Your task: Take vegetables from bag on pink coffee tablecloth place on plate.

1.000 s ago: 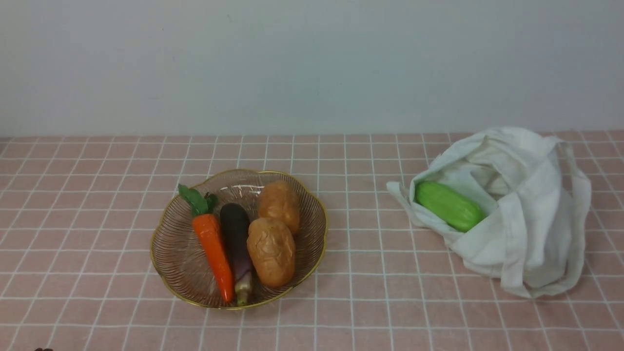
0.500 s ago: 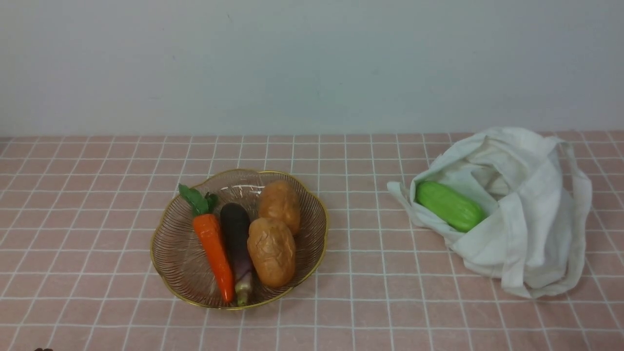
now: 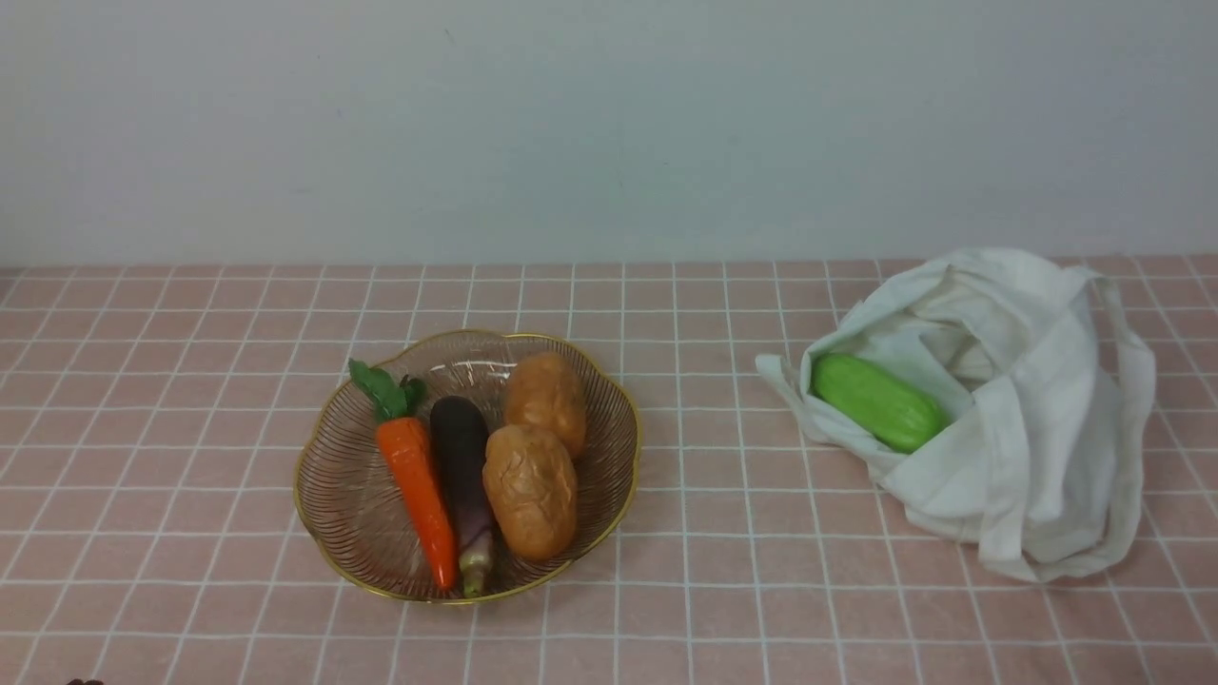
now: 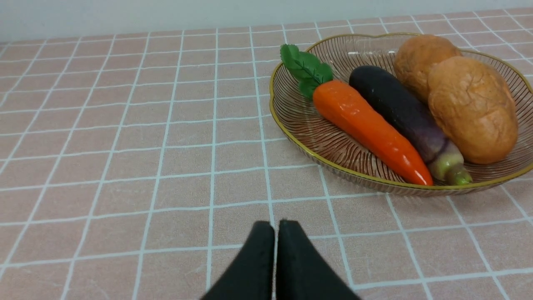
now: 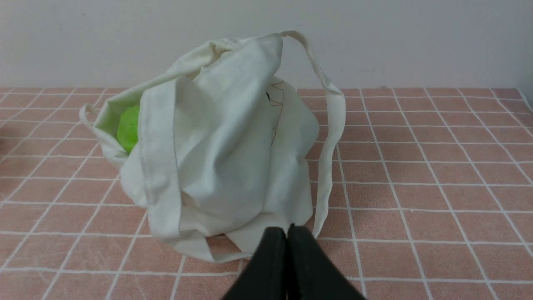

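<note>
- Green veg (image 3: 877, 401) lies in the mouth of the white bag (image 3: 1028, 457), right-centre of front view; bag sits on the pink cloth (image 3: 723, 571), well apart from the plate (image 3: 333, 495) at lower-centre left
- Its long axis runs diagonal in front view: upper-left end near the bag's left lip, lower-right end tucked under a cloth fold; most of its top is exposed, far end partly covered
- Right gripper (image 5: 287, 233): fingers pressed together, pinching nothing; in right wrist view the tips sit at bottom centre, just short of the bag's near hem
- From that wrist cam the green veg (image 5: 128, 129) shows only as a small patch at left-centre, behind a fold of the bag (image 5: 225, 146); so it lies ahead and off to the frame's left of the jaws, w/ cloth between
- Left gripper (image 4: 275, 227): fingers also closed tight, empty; bottom centre of left wrist view, over bare cloth, plate (image 4: 291, 125) at upper right of that frame
- Plate already holds two potatoes (image 3: 530, 490), carrot (image 3: 416, 485) and eggplant (image 3: 461, 466), lying side by side and touching
- Judgement: right arm is the nearer one to the bag; green veg looks like the last item to move
- Judgement: approach prob. needs jaws opened first, then come in via the bag's open mouth, closing across the veg's short width
- Risk (judged): the fold or strap (image 5: 333, 125) may get pinched w/ the veg
</note>
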